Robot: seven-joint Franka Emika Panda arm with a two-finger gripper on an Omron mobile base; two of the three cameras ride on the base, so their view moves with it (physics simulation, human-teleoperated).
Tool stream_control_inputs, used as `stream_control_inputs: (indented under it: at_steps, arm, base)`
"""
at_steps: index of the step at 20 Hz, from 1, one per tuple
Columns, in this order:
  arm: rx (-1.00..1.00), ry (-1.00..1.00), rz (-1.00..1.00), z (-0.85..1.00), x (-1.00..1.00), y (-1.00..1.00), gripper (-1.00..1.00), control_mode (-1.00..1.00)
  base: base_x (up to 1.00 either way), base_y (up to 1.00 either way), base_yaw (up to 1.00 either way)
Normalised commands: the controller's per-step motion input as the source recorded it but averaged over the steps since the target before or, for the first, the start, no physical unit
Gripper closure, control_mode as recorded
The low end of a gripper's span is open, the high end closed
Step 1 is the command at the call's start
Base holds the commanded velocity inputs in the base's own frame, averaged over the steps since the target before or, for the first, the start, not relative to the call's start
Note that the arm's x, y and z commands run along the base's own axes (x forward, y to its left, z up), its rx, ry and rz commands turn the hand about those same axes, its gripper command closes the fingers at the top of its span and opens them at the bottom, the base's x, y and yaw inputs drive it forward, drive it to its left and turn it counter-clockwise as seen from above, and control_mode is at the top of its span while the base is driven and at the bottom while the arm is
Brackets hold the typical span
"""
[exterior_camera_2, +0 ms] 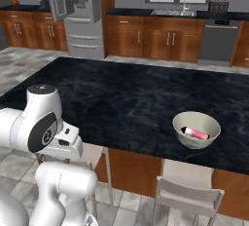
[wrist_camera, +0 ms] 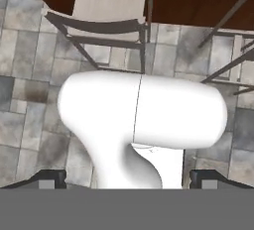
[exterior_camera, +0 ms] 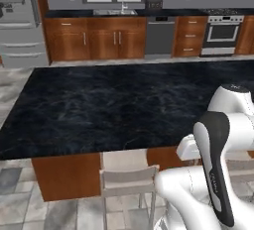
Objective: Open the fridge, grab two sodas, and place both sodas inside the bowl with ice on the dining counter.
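The bowl with ice sits near the front edge of the dining counter, on its right part. One pink soda with a black cap lies inside the bowl. Across the room the grey fridge stands with a door swung open, and its drawers are at the far left of the left base view. My gripper points down at the tiled floor, low in front of the counter. Its fingertips stand wide apart and open, with nothing between them.
Pale chairs are tucked under the counter's front edge, and one chair is close below the hand. Wall cabinets, a dishwasher and a stove line the back wall.
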Motion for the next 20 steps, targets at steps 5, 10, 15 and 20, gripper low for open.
stream_control_inputs:
  at_steps: [5,10,15,20]
  arm:
    - [0.00,0.00,0.00,0.00,0.00,0.00,-1.00,1.00]
    - [0.00,0.00,0.00,0.00,0.00,0.00,-1.00,1.00]
    - [0.00,0.00,0.00,0.00,0.00,0.00,-1.00,1.00]
    - [0.00,0.00,0.00,0.00,0.00,0.00,-1.00,1.00]
  base:
    - [-0.58,1.00,-0.07]
    - [-0.40,1.00,-0.06]
    - [-0.01,1.00,-0.02]
    - [0.00,1.00,-0.03]
